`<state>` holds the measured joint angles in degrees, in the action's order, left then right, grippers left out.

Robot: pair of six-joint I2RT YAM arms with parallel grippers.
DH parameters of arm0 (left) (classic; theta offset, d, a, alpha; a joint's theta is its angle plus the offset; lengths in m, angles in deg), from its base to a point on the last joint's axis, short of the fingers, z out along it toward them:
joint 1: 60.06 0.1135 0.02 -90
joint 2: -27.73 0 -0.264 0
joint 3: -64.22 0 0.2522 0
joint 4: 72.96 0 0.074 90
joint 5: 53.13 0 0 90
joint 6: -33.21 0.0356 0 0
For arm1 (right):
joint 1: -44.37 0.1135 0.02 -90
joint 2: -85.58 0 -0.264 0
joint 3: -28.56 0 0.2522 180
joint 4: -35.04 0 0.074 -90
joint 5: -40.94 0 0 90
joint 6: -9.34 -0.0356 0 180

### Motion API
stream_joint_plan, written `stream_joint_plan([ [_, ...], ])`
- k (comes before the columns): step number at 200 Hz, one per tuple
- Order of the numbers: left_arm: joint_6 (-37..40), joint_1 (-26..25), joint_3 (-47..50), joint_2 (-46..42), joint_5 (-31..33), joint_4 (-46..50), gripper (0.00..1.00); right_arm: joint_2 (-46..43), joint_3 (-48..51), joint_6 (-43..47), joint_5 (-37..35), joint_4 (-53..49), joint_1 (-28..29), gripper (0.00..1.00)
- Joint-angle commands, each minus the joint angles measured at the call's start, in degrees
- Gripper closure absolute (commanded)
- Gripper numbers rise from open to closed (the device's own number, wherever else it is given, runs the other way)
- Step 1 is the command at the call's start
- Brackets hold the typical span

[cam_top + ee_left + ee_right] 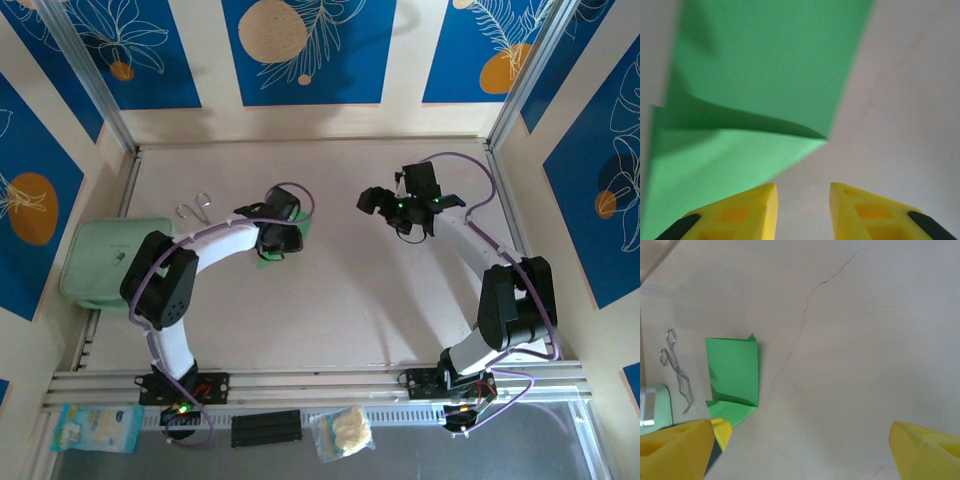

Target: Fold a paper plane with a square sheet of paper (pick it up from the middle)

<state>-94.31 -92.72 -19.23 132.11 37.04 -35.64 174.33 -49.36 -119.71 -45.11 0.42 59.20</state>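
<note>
Plainly, the left pincer point(802, 195) stood released, its two yellow fingers point(757, 205) a little apart with bare table point(900, 125) between them and nothing grasped. Just ahead of its tips lay the green paper point(765, 65), an upper layer lying over a lower flap, their edges meeting at a point right in front of the gap. Whether the finger on the paper's side touched the flap could not be told. From above, this pincer point(278, 235) hung over the paper point(268, 260), with slivers of green showing at either side of it. The right pincer point(800, 437) hovered well apart across the table, its jaws spread wide and empty, facing the paper point(735, 372) from a distance. Beyond the paper from there lay a bent wire clip point(675, 367) and a pale green pouch point(652, 405). The folding looked to be in an early stage: the sheet was a narrow strip with one end turned, not yet a pointed dart. The next move probably called for the left pincer to catch a free edge of that flap and lay it over cleanly, and thin paper would likely slide unless the right pincer came in to pin it.
</note>
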Motion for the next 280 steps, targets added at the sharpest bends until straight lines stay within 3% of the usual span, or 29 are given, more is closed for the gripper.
stream_joint_plan([
  [1, -1.81, 2.16, -0.14, 2.31, -1.42, -3.47, 0.66, 1.02, -1.92, -0.87, 1.46, -0.71, 1.05, 0.10],
  [60, -0.38, 4.53, -4.14, 8.04, 1.97, -1.21, 0.63, 2.03, -2.06, -1.04, 1.98, -0.71, 2.09, 0.10],
  [118, 2.06, 3.76, -4.44, 10.54, -7.74, -3.25, 0.63, 3.40, -1.93, -1.69, 3.14, -0.85, 2.42, 0.10],
  [167, 4.19, -1.64, -3.31, 10.01, -12.77, -3.66, 0.67, 5.09, -0.37, -4.26, 5.04, -0.01, 3.32, 0.13],
  [199, 2.46, -3.83, -2.84, 8.13, -14.22, -4.78, 0.67, 7.50, 1.04, -5.31, 10.28, 3.93, 4.47, 0.31],
  [245, -2.50, -3.74, 0.05, 4.46, -15.97, -9.16, 0.72, 16.74, -4.03, -5.93, 14.19, 1.90, 7.04, 0.60],
  [280, -4.18, -3.68, 2.08, 2.00, -14.07, -8.80, 0.76, 21.57, -7.03, -4.88, 13.96, 0.66, 7.76, 0.63],
])
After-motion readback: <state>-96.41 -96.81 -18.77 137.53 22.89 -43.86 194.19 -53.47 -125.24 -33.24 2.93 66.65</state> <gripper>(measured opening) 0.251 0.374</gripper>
